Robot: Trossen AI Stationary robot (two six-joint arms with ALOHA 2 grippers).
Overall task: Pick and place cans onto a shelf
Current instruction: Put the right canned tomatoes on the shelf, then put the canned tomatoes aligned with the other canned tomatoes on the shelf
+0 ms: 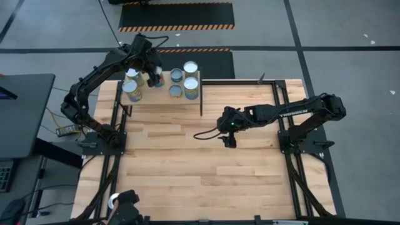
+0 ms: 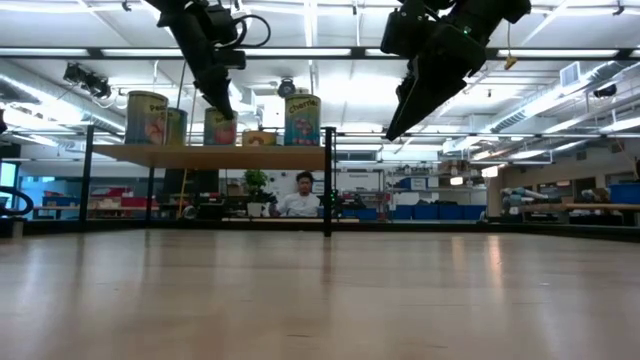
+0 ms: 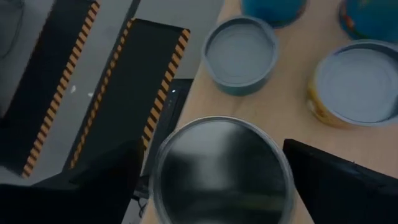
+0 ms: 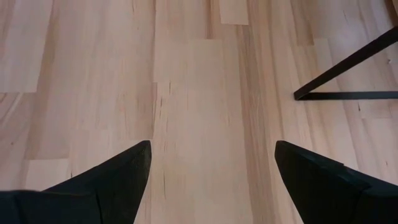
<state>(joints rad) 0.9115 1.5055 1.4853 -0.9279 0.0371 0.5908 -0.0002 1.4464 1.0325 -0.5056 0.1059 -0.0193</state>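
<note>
The shelf [image 1: 164,95], a light board on black legs, stands at the table's far left. Several cans with silver tops stand on it [image 1: 191,84]. My left gripper [image 1: 152,76] hangs over the shelf's far edge, open. Its two fingers flank one can [image 3: 221,168], which stands upright on the board [image 2: 220,128]. My right gripper [image 1: 229,139] hovers open above the bare tabletop right of the shelf, with nothing between its fingers [image 4: 211,180]. My left gripper comes at the can slanting down from above, with one finger [image 3: 99,180] on each side of the can's silver rim [image 3: 186,127]. Whether the fingers touch the can's sides I cannot tell. The can stands upright on the shelf.
Other cans stand close by on the shelf [image 3: 239,53], [image 3: 357,84]. A black shelf leg [image 4: 348,68] stands ahead of my right gripper. The wooden tabletop [image 1: 206,169] stretches toward the near edge. A person [image 2: 300,195] sits beyond the table's far side.
</note>
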